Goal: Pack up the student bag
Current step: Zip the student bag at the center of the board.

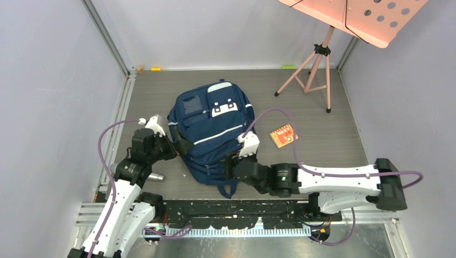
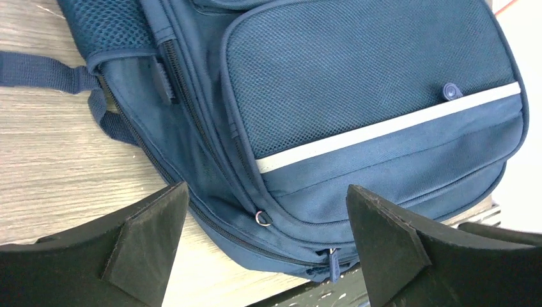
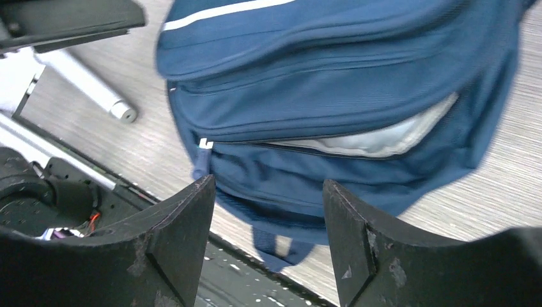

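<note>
The student bag (image 1: 212,129), navy blue with pale stripes and a white patch, lies flat in the middle of the table. My left gripper (image 1: 180,146) is at its left side, jaws wide open and holding nothing. In the left wrist view the gripper (image 2: 265,192) hovers over the bag's front pocket (image 2: 371,83), near a zipper pull (image 2: 333,262). My right gripper (image 1: 232,164) is at the bag's near edge. In the right wrist view it (image 3: 268,185) stands open and holds nothing, above a partly unzipped compartment showing grey lining (image 3: 377,137).
An orange booklet (image 1: 283,135) lies right of the bag. A silver cylinder (image 1: 156,176) rests by the left arm. A pink music stand (image 1: 322,59) stands at the back right. Grey walls close in three sides.
</note>
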Available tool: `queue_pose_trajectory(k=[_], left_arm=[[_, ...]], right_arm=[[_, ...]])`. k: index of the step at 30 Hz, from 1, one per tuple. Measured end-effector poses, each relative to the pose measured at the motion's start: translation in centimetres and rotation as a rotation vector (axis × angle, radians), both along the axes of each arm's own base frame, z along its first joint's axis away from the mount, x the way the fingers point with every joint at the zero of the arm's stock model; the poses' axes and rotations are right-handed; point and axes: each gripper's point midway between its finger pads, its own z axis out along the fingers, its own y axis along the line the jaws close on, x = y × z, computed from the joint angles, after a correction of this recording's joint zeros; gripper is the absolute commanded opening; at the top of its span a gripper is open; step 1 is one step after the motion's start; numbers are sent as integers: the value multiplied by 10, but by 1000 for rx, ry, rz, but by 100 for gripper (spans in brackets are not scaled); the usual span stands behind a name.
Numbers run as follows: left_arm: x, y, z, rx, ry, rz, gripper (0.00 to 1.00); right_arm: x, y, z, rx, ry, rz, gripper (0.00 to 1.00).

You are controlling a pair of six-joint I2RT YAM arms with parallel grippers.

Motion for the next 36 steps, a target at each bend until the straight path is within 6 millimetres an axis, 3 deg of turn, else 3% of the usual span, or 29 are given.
queue_pose_trajectory(k=[8,16,25,36], left_arm=[[-3,2,-12,-128,-2,100,92],[-3,-6,-34,-222,58,131,76],[2,-15,-42,-278,93,122,65],[5,-19,-50,-292,113,113,56]], right_arm=[[-16,65,0,-37,7,68,64],[-20,104,-31,-113,71,86,58],[-14,111,-42,-202,83,36,53],[-8,103,-64,-305,98,-9,44]])
